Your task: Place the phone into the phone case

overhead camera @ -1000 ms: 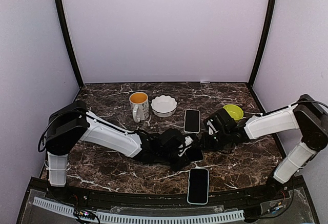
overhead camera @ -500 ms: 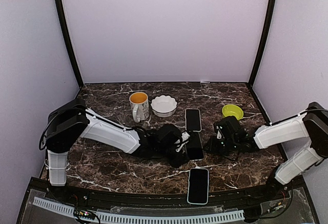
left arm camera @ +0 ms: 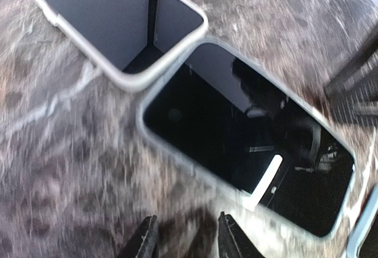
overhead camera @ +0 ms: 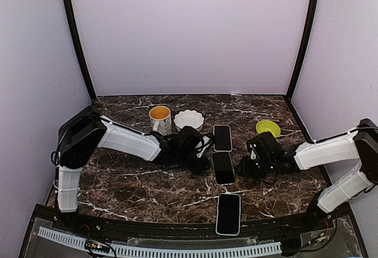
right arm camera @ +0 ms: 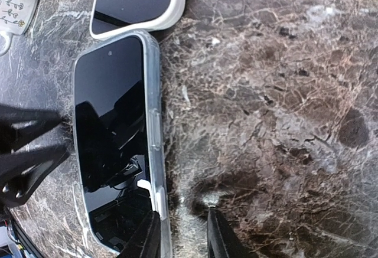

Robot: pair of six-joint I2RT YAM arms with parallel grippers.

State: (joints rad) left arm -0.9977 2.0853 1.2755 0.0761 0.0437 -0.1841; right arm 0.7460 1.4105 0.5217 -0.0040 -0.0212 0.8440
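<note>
Left pincer (left arm camera: 183, 241) and right pincer (right arm camera: 182, 234) ajar, empty; phone (overhead camera: 222, 167) risks lifting from case (right arm camera: 155, 92) if corners unpressed

Left tool (overhead camera: 199, 161): off the phone (overhead camera: 223, 167) now, drawn back leftward and up toward the mug (overhead camera: 160, 121), jaws empty and slightly apart. Right tool (overhead camera: 243, 166): pulled away rightward, apart from the phone, clear of the green bowl (overhead camera: 268, 128) too. Phone in its clear case: uncovered on the bench (overhead camera: 147, 187) (a second ago hidden under both tools).
</note>
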